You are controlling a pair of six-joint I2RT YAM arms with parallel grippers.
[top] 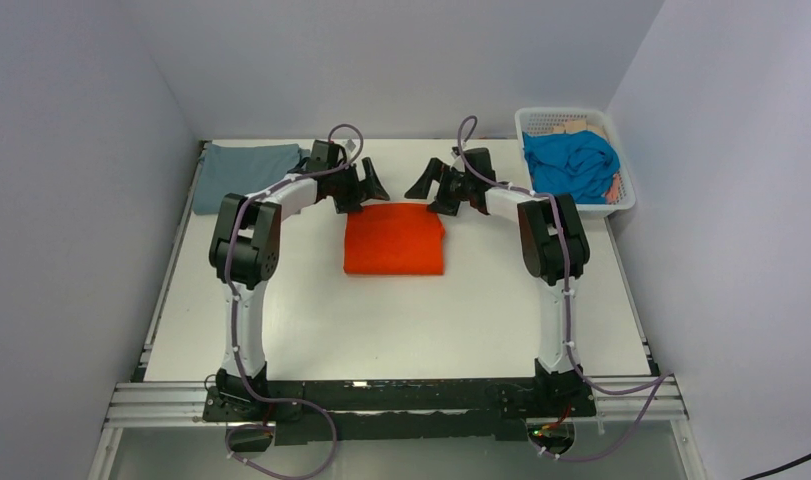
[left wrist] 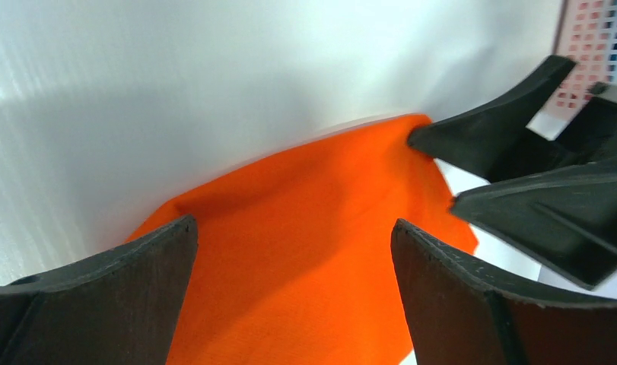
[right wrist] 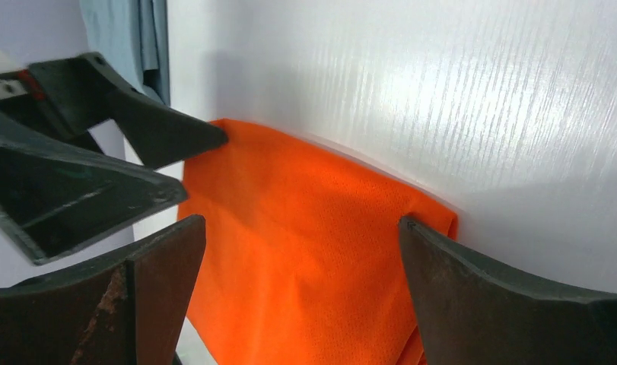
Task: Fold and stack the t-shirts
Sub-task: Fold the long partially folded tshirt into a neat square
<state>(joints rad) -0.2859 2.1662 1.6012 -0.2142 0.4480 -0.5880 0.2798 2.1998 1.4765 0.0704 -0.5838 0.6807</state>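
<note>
Orange t-shirt (top: 394,238) lies folded mid-table. Left gripper (top: 369,192), right gripper (top: 427,195): both wide open, empty, hanging over its far corners, likely to pinch them. Grey-blue t-shirt (top: 243,172) far left; turquoise t-shirt (top: 571,163) in basket (top: 626,190).

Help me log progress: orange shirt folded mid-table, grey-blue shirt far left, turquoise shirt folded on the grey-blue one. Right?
Not quite: the top view shows the turquoise shirt bunched in the white basket at far right, not on the grey-blue shirt. The orange shirt is folded mid-table, the grey-blue one far left.

Robot lab cell: white-walled enclosure (top: 401,70), rail-framed table (top: 401,320).
</note>
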